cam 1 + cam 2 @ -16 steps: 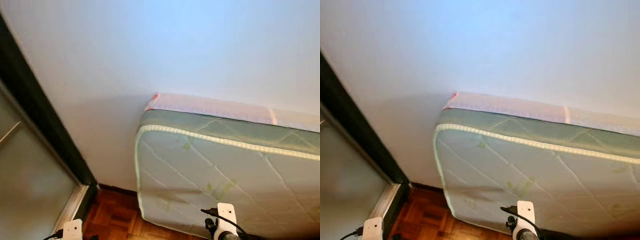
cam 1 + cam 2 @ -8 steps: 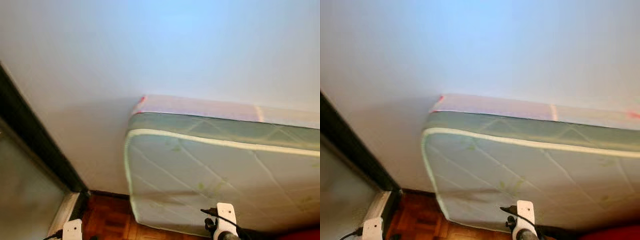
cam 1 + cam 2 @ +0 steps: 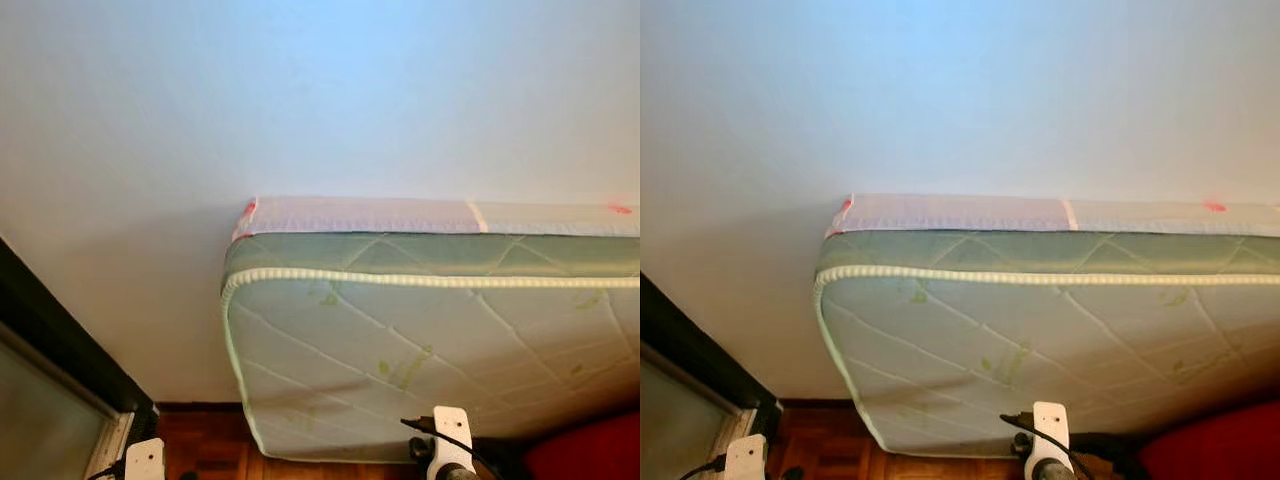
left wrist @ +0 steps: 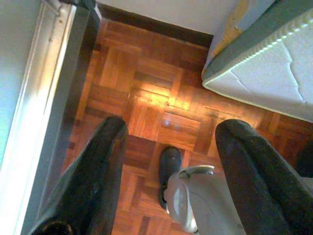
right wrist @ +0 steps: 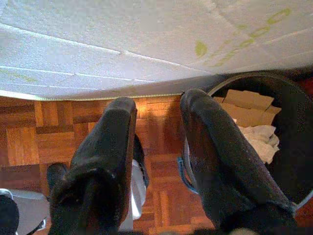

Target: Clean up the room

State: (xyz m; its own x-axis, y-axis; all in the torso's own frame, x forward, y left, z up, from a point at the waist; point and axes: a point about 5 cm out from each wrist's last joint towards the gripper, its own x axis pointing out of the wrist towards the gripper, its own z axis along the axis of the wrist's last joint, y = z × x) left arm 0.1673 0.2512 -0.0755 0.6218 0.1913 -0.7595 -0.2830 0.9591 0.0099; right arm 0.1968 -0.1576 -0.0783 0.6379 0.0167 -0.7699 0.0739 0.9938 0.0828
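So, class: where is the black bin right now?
The black bin holding cardboard and paper stands on the parquet floor beside the right gripper, just below the quilted mattress.

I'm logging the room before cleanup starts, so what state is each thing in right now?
Mattress: stood on its long edge, leaning against the white wall.
Bin: open, holding cardboard pieces and crumpled white paper.
Left gripper: jaws open, holding nothing, hanging over the parquet floor.
Right gripper: jaws open, holding nothing, hanging beside the bin.
Red object: low beside the mattress, too little visible to tell.
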